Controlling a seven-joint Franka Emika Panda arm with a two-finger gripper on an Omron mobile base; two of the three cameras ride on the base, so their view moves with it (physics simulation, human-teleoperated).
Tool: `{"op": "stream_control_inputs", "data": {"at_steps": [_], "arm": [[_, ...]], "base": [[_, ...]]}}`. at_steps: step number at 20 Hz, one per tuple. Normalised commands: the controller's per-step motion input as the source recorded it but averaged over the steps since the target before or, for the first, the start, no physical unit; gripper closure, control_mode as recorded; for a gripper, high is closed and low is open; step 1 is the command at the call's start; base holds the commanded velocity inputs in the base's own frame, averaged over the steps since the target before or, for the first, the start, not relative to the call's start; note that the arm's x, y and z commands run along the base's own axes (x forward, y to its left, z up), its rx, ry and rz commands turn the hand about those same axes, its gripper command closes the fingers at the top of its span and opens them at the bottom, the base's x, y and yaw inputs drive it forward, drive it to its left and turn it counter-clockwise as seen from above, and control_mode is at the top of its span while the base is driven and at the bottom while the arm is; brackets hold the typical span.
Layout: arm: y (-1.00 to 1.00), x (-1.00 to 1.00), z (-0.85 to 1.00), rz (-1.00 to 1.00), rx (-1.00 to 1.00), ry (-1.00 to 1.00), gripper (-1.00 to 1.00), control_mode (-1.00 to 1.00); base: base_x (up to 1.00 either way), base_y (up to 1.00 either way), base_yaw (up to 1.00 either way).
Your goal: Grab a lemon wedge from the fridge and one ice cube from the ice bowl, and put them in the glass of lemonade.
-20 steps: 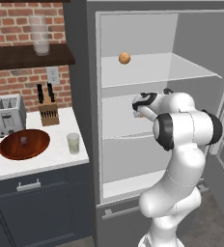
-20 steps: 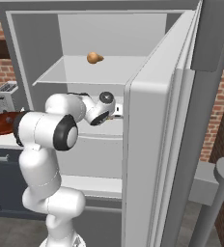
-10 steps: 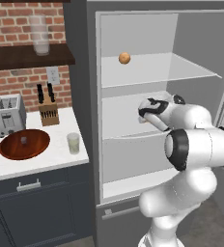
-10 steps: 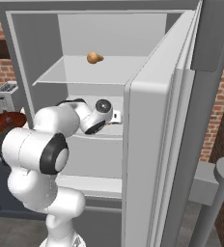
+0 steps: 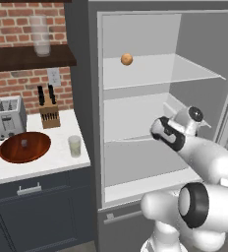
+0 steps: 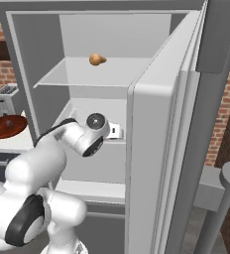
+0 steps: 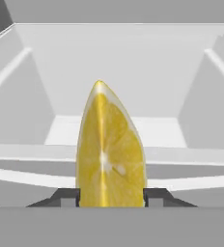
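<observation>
The lemon wedge (image 7: 109,154), pale yellow with its cut face toward the camera, stands upright between my gripper's (image 7: 111,197) dark fingertips (image 7: 65,196), which are shut on it. Behind it lies the white inside of the fridge (image 5: 135,34), where my hand (image 5: 177,129) sits at middle-shelf height. The reddish-brown ice bowl (image 5: 25,146) rests on the counter to the left, with a small ice cube (image 5: 23,143) in it. The glass of lemonade (image 5: 75,146) stands just right of the bowl.
A pear-shaped, orange-tan fruit (image 5: 127,59) lies on the fridge's upper clear shelf. The open fridge door (image 6: 156,149) stands close on the right of my arm. A toaster (image 5: 9,117), a knife block (image 5: 49,110) and a tall frosted glass (image 5: 40,35) on a shelf are at the left.
My elbow has swung down and toward the cameras. The hand has shifted slightly lower and to the right at the middle shelf. Nothing on the counter has moved.
</observation>
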Motion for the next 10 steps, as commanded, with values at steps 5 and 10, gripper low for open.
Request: {"op": "stream_control_inputs", "data": {"at_steps": [5, 10], "arm": [[-0.08, -0.67, 0.93, -0.04, 0.00, 0.26, 1.00, -1.00], [-0.03, -0.91, 0.63, -0.03, 0.00, 0.15, 1.00, -1.00]], "base": [[0.00, 0.00, 0.00], [0.00, 0.00, 0.00]]}}
